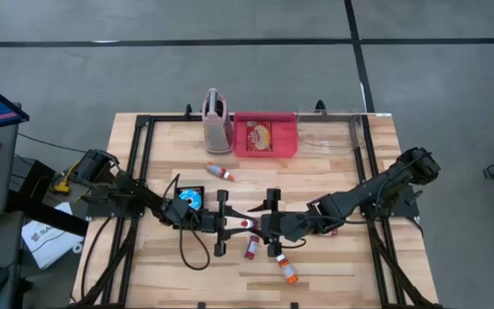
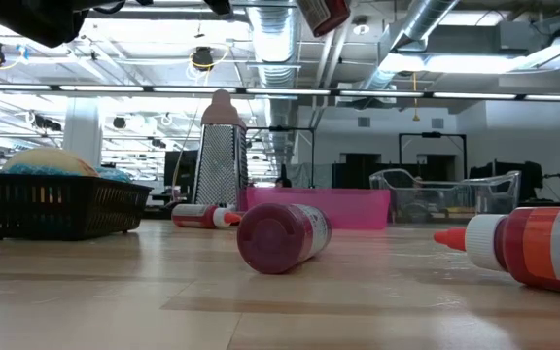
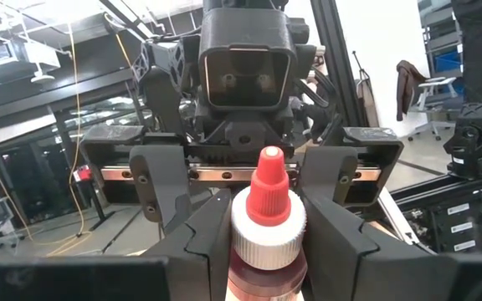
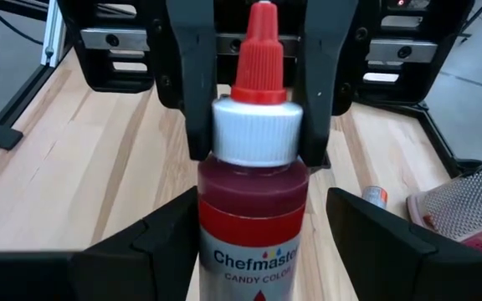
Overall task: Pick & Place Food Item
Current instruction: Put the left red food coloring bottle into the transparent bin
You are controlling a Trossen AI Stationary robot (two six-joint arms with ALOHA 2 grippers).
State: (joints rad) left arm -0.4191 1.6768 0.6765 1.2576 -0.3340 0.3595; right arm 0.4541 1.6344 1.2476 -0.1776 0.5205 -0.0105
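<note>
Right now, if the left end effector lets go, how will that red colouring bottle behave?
Likely to roll: the bottle is a round cylinder. Probably slippery: smooth plastic, pinched at its cap by the left end effector. The right end effector stands open around it.

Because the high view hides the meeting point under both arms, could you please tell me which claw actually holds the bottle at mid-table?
Observer: The left claw does. In the right wrist view its fingers clamp the white collar of the bottle.
Operator: Thank you. Is the right claw closed on it too?
Observer: No, the right claw is open. Its fingers stand apart on either side of the bottle's body.
Operator: And what sort of bottle is it?
Observer: Its label reads Chefmaster, over dark red contents, and it has a red tip.
</note>
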